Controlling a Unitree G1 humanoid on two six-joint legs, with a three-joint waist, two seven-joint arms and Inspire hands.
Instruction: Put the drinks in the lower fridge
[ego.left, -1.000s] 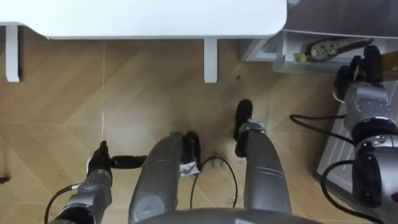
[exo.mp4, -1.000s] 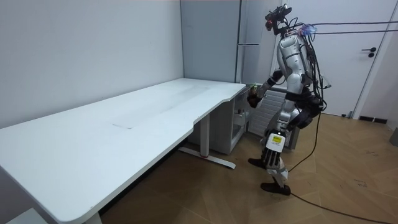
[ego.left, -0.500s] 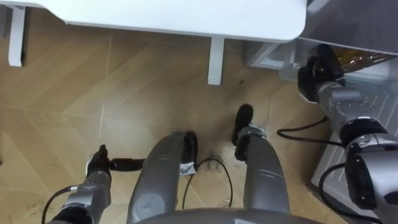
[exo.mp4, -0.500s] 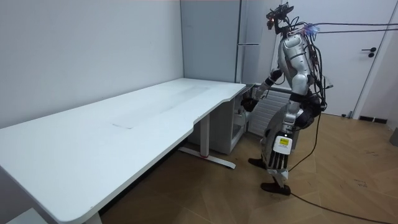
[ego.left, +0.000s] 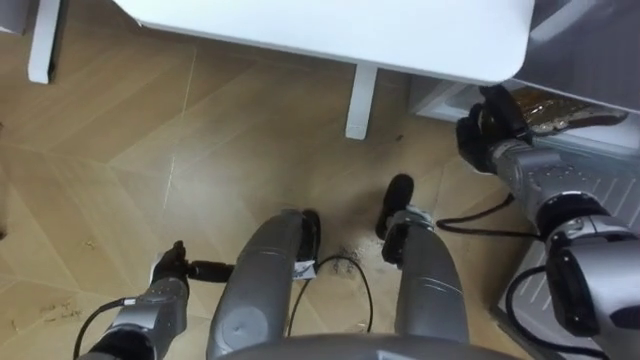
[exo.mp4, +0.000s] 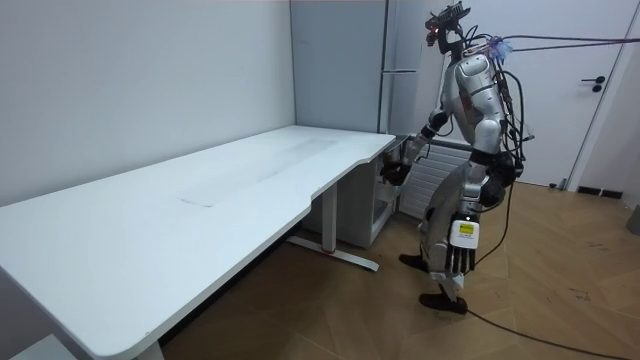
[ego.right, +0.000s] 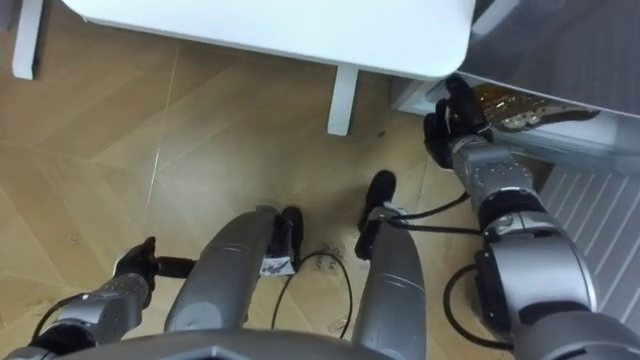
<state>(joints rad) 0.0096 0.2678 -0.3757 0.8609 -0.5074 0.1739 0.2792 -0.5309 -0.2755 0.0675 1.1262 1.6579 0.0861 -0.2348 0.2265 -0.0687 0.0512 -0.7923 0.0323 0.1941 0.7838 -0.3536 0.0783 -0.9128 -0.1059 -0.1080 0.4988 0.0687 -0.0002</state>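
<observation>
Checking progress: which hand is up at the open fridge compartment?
The right hand, raised at the fridge compartment beside the table; the left hand hangs low over the floor.

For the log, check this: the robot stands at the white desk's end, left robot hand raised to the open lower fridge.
Wrong hand. The right robot hand is raised to the open lower fridge, as the left eye view shows; the left robot hand hangs low beside its leg. It does stand at the white desk's end.
</observation>
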